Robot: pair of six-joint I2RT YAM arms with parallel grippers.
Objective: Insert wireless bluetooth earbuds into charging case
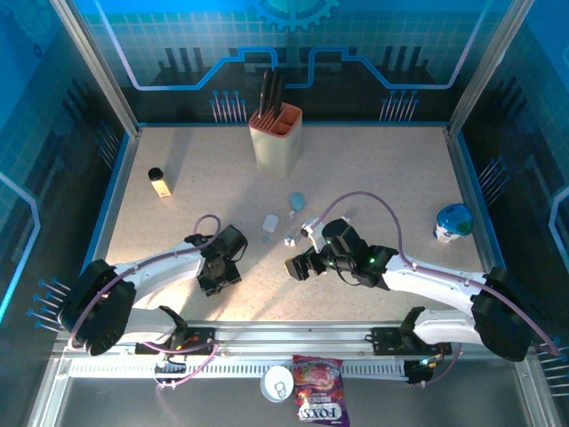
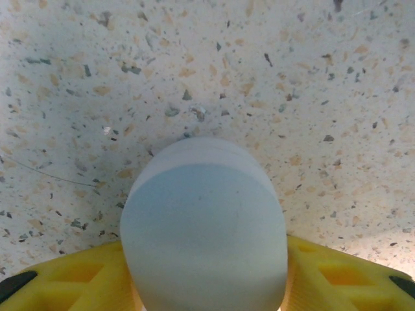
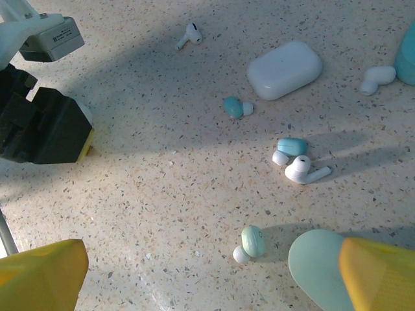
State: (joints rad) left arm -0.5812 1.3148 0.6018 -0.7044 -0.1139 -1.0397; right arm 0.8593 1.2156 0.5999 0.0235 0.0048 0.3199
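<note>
1. Left jaws first: yellow fingers (image 2: pixel 65 278) flanking a pale grey-blue pebble case (image 2: pixel 203 233), one on each side, right up against it. Cannot tell whether clamped or merely bracketing (the case's bulge hiding both contact edges).
2. Beyond that case, bare speckled counter (image 2: pixel 259 78).
3. Over to the right jaws: spread wide, gripping nothing, one yellow finger (image 3: pixel 42 275) in each lower corner of the right wrist view.
4. Between those fingers, a mint earbud (image 3: pixel 251 241) lying loose on the counter. Just beside it, a mint pebble case (image 3: pixel 314 269), partly tucked behind the right-hand finger.
5. Further out, a teal-and-white earbud (image 3: pixel 290 148) just beside a white stemmed earbud (image 3: pixel 303 170).
6. Past those, a darker teal earbud (image 3: pixel 235 107) near a closed white case (image 3: pixel 285 69).
7. Off on its own, a second stemmed earbud (image 3: pixel 189 35). Near the view's right edge, a stubby white earbud (image 3: pixel 378 76).
8. Every earbud in sight lying out on the counter, outside the cases.
9. From above, the whole scatter mid-counter, between the two arms and just ahead of them.
10. Around it: a utensil holder (image 1: pixel 276 133) at the back, a small bottle (image 1: pixel 160 182) far left, a blue-and-white cup (image 1: pixel 453 222) right, and a candy bag (image 1: pixel 320 405) below the near edge.
</note>
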